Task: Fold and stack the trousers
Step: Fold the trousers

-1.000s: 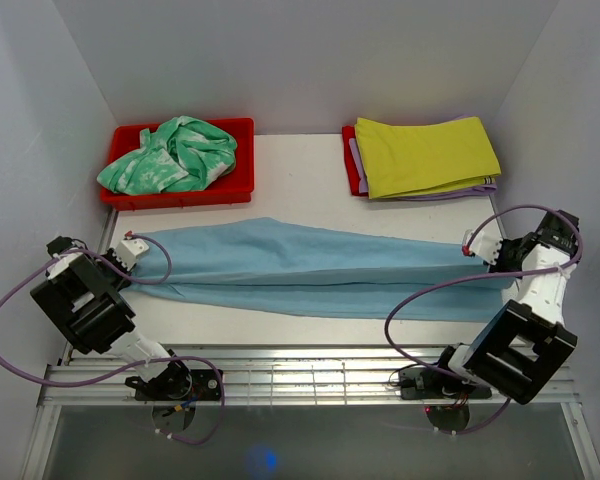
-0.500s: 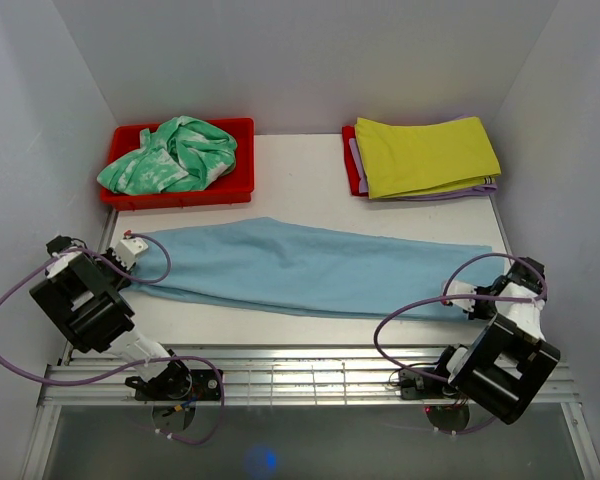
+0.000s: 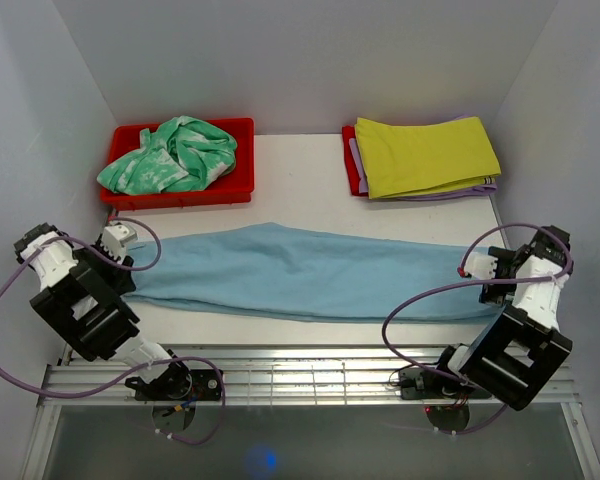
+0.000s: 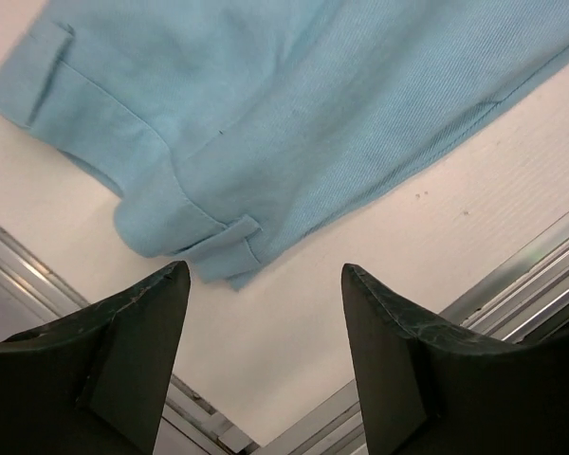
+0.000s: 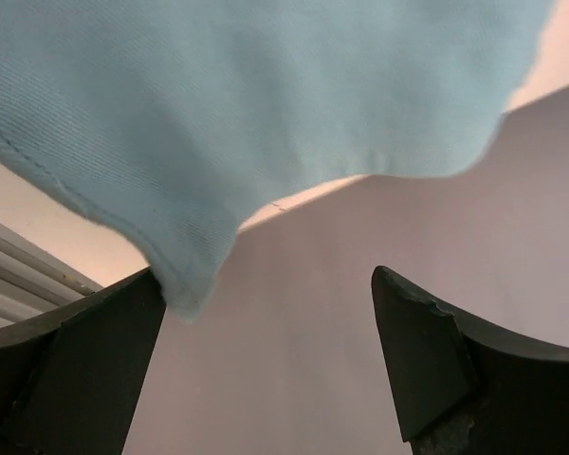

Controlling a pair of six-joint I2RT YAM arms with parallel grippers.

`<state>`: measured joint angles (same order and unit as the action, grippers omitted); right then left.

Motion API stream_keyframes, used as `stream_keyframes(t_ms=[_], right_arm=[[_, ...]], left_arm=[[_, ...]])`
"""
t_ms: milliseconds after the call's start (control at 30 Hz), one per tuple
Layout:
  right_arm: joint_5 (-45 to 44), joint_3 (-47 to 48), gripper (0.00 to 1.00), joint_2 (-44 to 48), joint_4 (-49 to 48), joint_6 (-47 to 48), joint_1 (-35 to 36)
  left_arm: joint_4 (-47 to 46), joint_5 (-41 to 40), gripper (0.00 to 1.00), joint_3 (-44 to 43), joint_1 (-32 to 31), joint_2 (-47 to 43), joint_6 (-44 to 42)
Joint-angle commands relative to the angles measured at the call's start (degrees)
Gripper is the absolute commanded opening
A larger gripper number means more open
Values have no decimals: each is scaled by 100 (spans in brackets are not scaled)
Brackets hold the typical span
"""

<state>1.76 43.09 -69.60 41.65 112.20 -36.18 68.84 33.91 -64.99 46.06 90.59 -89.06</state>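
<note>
Light sky-blue soft cloth trousers [image 3: 300, 272] lie flat on the white table [image 3: 300, 190], along the front half. Their long axis runs from the left edge to the right edge, sagging slightly toward the front on the right. They read as one narrow band, so the legs probably lie one over the other. The left gripper [image 3: 115, 240] sits at the left end. In its wrist view its jaws stand wide with nothing between them, and the waistband corner with a belt loop [image 4: 229, 230] lies just beyond the fingertips. The right gripper [image 3: 477, 265] sits at the right end over the leg hem, jaws also wide and empty. The hem edge comes close to one fingertip [image 5: 152, 284]; I cannot tell if they touch. Each arm is nearest its own end, and the cloth stretches inward from both. My judgement is that the next fold goes across the long axis, one end carried toward the other. At the far left corner a red plastic tray [image 3: 238, 128] holds a crumpled mint-green-and-white garment [image 3: 170, 152]. A folded yellow-green cloth [image 3: 425, 155] tops the stack at the far right corner.
</note>
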Motion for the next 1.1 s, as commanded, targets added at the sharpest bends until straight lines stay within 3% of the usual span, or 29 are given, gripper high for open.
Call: stream_keyframes(t_ms=[0,133,167,233,367,433,567,700,900,1067], right_arm=[[683,874,92,0,1159,-679,304],[1203,1938,96,-438,1986,-2155,1208],[1300,2305,97,-518,2083,-2515,1767],[1441,2563,100,-712,2085,-3658,2428],[1215,2722,78,-1072,1409,-5337,4543],[1099,2696,67,-1397,1031,-6022,5136],[897,2643,55,-1881,459,-6674,6357],[686,2459,47,-2293,-95,-6869,6992],[1001,2406,46,-2260,-920,-6984,7661],[1458,3193,21,-2575,-1703,-7677,8275]], left_arm=[[982,686,76,-531,25,-252,46],[1132,1186,76,-1189,25,125,660],[906,1275,76,-1287,25,213,922],[545,1451,74,-1541,25,415,2011],[-597,1286,70,-1596,-1,644,3796],[-740,1127,67,-1552,-71,819,4404],[-1537,583,66,-1166,-106,934,5379],[-2233,143,66,-805,-115,1048,6162],[-2735,168,63,-717,-291,1391,6769],[-2744,422,61,-761,-300,1646,6972]])
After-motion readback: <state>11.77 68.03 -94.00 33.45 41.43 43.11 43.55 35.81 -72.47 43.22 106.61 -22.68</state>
